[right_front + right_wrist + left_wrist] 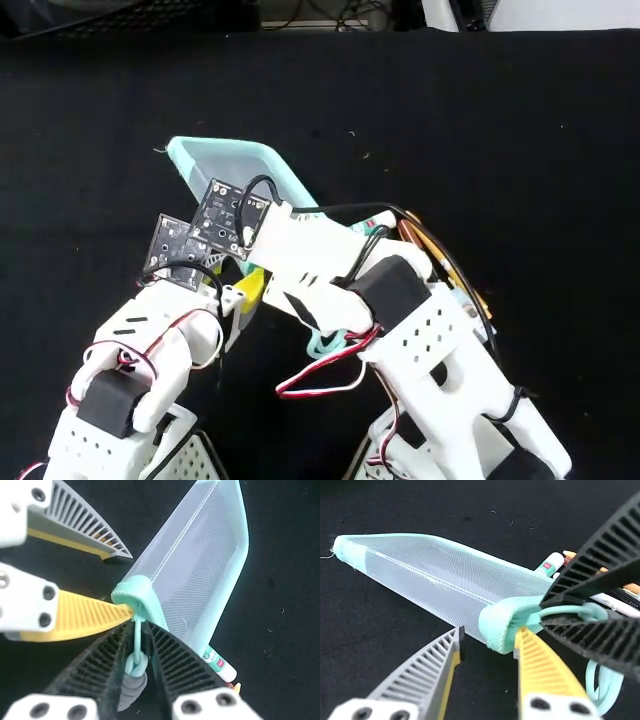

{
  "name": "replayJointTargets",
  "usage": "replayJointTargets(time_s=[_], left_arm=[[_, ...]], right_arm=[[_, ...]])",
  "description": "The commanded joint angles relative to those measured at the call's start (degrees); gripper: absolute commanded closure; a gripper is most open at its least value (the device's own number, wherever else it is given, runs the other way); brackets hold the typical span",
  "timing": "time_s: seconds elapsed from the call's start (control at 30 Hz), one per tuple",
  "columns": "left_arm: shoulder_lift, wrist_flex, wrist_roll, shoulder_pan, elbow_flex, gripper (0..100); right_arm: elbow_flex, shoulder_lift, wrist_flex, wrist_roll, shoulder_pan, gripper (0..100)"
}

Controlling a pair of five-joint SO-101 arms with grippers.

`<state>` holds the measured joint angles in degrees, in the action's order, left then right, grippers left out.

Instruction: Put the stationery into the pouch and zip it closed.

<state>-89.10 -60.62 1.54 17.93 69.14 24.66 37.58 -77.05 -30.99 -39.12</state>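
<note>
On my screens the black desk [540,130] takes up most of the high view. Both white arms lean in over it from the near edge, the left arm [150,350] beside the right arm [440,350], their wrists close together.

The mint-green pouch with translucent mesh sides [435,575] hangs with its near end held up off the desk, stretching away from the arms. Its mesh looks see-through and I can make out nothing inside it.

My left claw [489,632], with one grey and one yellow finger, is about half open and closing around the pouch's thick mint end. The yellow finger's tip sits against that end and the grey finger stands apart from it.

My right claw [138,630], with black ribbed fingers, is pressed together on the thin mint zip cord [136,645] that runs out of the same end.

The stationery [551,565] is a white tube with a green and red label and some orange pencils. It lies on the desk just beside the pouch, under the right arm, outside the mesh.
</note>
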Motion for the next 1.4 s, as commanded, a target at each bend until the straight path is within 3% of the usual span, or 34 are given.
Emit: replayJointTargets(time_s=[0.0, 0.1, 0.83, 1.1, 1.37], left_arm=[[-0.18, 1.05, -0.35, -0.40, -3.47, 86], [-0.18, 1.05, -0.79, -0.40, -4.44, 93], [-0.18, 0.53, -1.49, -1.01, -8.48, 93], [-0.18, -2.37, -1.76, -10.86, -11.74, 93], [-0.18, -5.89, -1.58, -11.38, -17.27, 93]], right_arm=[[-2.86, 0.22, -1.49, -0.44, 0.35, 98.6], [-2.59, 1.71, -2.20, -0.44, 0.35, 98.6], [28.35, 26.42, 2.99, -0.09, 0.44, 98.6], [26.15, 34.42, 0.62, 0.09, 2.02, 98.6], [16.84, 33.10, 6.59, 0.09, 5.19, 98.6]])
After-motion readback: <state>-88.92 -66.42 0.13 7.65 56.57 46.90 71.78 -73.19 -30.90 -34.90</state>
